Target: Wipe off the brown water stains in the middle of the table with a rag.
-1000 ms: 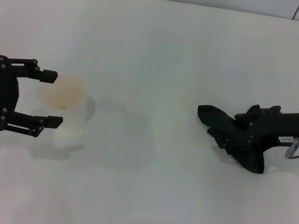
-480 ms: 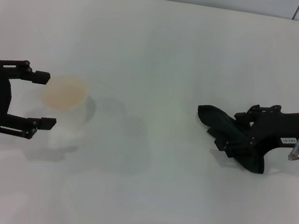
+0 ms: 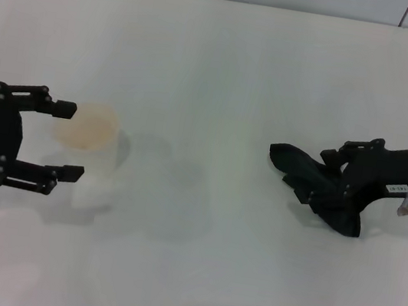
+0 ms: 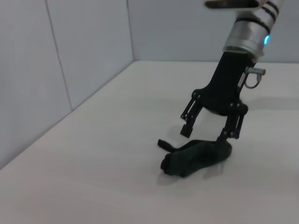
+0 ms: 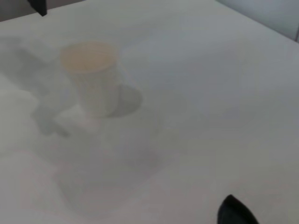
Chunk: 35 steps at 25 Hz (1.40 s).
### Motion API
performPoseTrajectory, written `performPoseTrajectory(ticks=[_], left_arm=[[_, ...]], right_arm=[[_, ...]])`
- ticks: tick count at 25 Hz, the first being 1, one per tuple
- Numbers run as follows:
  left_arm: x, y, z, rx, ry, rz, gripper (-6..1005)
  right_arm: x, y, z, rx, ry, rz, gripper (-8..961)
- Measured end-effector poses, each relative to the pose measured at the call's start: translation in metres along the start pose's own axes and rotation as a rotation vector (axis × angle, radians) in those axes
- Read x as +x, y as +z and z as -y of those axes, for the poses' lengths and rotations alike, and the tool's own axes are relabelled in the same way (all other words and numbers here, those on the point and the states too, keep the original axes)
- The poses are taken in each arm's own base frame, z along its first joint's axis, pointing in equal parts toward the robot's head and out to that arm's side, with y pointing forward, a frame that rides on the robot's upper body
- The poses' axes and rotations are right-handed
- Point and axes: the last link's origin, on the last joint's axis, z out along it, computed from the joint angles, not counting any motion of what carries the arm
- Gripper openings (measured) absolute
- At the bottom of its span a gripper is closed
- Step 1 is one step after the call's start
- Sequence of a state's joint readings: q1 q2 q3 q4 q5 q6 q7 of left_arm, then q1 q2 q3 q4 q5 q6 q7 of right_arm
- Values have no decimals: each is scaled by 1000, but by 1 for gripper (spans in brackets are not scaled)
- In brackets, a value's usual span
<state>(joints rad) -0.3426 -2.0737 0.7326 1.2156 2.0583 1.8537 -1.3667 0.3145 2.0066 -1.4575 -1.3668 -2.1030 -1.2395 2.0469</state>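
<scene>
The dark rag (image 3: 288,159) lies crumpled on the white table (image 3: 217,70) at the right. My right gripper (image 3: 321,189) points down at it. In the left wrist view the right gripper (image 4: 205,134) is open, one fingertip resting on the rag (image 4: 196,157) and the other just beside it. My left gripper (image 3: 70,140) is open at the far left, its fingers either side of a whitish cup's near edge. I cannot make out the brown water stains in any view.
A whitish cup (image 3: 89,152) with a tan top stands upright at the left, also in the right wrist view as the cup (image 5: 96,79). A grey wall runs along the table's far edge.
The left gripper pulled back to the left, then came back toward the cup, staying open. The right gripper and rag have barely moved.
</scene>
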Motion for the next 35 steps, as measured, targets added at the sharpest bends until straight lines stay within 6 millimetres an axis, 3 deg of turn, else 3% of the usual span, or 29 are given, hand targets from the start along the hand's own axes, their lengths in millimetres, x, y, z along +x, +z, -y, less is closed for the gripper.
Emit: performPoseTrajectory(ticks=[11,35], left_arm=[[-1,-3,-5,-3,-5,-23,861],[-5,-6,-8,8,-14,-29,861]], right_arm=[[-11,-6,-6,-62,-55,103,799],[-6,-8,-8,-84,-48,110,799]])
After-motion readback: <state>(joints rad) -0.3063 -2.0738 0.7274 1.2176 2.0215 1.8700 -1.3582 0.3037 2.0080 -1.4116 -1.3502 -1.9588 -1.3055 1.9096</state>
